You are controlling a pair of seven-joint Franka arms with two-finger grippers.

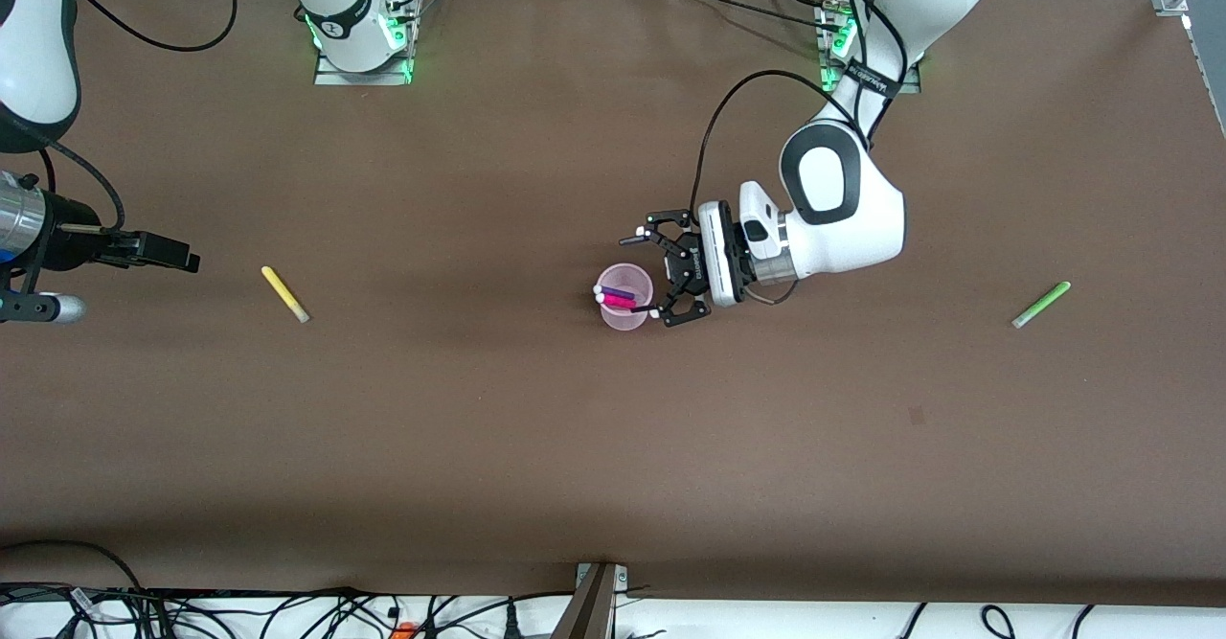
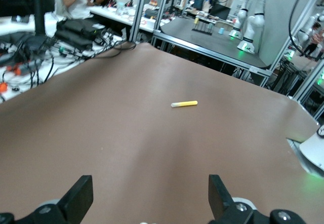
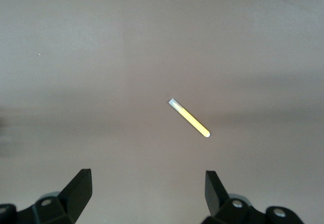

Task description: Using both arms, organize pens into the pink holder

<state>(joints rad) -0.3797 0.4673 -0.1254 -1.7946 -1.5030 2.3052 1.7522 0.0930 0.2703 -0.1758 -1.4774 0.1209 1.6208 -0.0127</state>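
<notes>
Pink cup [image 1: 625, 308] sits mid-table w/ two pens already in it, magenta pen [image 1: 618, 301] and purple pen [image 1: 618, 290], both leaning, pale caps toward the right arm's end. Left gripper [image 1: 663, 275] is just beside the cup on the left arm's side, fingers spread wide, holding nothing. Prob. placed there because it's the drop spot for its pens. Left arm reaches in from its base, forearm bent low, wrist turned sideways toward the cup. Green pen [image 1: 1041, 304] lies flat, well apart, toward the left arm's end, so it looks like that arm's next job. Yellow pen [image 1: 285, 294] lies flat toward the right arm's end. Right gripper [image 1: 168, 253] hangs at the frame edge above the table near the yellow pen; fingers can't be judged from this angle.

Left wrist view: left fingers [image 2: 78, 196] wide apart, nothing btwn them; the yellow pen [image 2: 184, 103] shows far off on the brown table [image 2: 101, 133].

Right wrist view: right gripper [image 3: 147, 196] points straight down, fingers wide open and empty, yellow pen [image 3: 189, 118] on the table below, lying diagonal to the jaws. Likely lining up for a pick; wrist prob. needs rotating first.
</notes>
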